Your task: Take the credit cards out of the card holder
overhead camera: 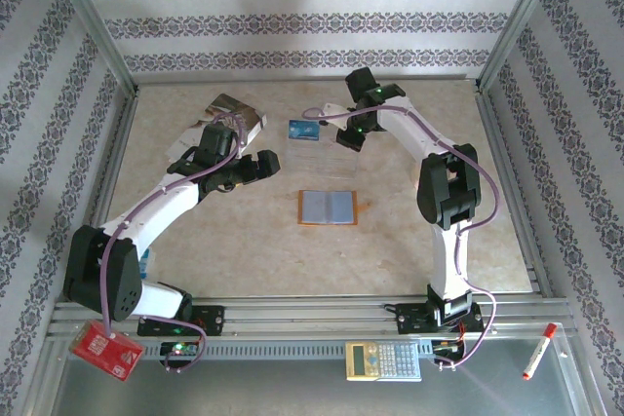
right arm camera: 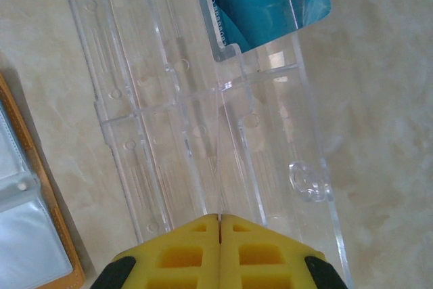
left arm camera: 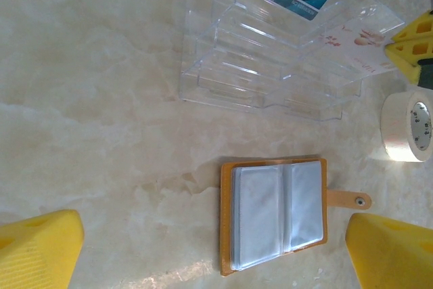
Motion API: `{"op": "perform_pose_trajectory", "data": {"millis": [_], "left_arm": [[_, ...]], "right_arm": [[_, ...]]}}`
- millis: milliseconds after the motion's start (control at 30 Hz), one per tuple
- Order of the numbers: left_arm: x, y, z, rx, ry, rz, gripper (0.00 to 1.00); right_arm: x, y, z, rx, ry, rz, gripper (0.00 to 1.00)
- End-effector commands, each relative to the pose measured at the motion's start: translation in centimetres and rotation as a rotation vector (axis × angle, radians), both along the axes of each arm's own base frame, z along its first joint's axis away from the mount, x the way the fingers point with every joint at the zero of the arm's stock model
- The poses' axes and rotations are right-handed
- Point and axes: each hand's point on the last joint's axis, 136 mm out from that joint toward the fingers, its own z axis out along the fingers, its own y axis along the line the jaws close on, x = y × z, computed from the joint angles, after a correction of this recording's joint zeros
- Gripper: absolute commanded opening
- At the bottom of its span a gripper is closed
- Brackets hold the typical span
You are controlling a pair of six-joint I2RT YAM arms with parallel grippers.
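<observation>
A: Orange bifold card holder (overhead camera: 329,208), opened flat on the marbled tabletop (overhead camera: 244,241), clear pockets up, just in front of the clear tiered stand (overhead camera: 322,161). Blue card (overhead camera: 304,131) upright in the stand's back tier. Pale card (left arm camera: 357,45) with print at the stand's right end. Pockets cloudy, contents impossible to tell.

B: Fingers?

A: Right gripper (right arm camera: 220,221): yellow pads pressed together, the pale card's edge pinched between, tips right over the stand's right end. Left gripper (left arm camera: 215,235): spread wide, holding nothing, hovering well to the left of the holder.

B: Risks from here?

A: Probably three. First, a nudge from those closed tips against light acrylic, so the stand skidding or tipping and the blue card spilling. Second, cloudy pocket plastic hiding a leftover card, so the job called finished too soon. Third, a smooth stone-look surface under a loose wallet, so sliding away or folding shut under a one-sided pinch, perhaps toward the tape roll (left arm camera: 406,126).

B: And the arms?

A: Left: stretched diagonally from its base toward the centre, wrist pitched down at the holder. Right: folded at the elbow, forearm reaching back and left, wrist curled down onto the stand. Well apart from each other, stand between.
</observation>
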Motion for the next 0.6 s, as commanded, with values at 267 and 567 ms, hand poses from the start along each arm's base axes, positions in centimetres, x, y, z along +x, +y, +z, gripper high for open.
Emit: {"op": "perform_pose_trajectory", "data": {"millis": [267,567], "left_arm": [[-0.2,0.5,-0.7,-0.012,0.03,0.014,1.0],[-0.2,0.5,-0.6,-0.016,0.03,0.014,1.0]], "right_arm": [[-0.2,0.3,2.5,-0.003,-0.043,0.062,0.0],[-0.5,0.8,2.4,-0.004,-0.024,0.09,0.0]]}}
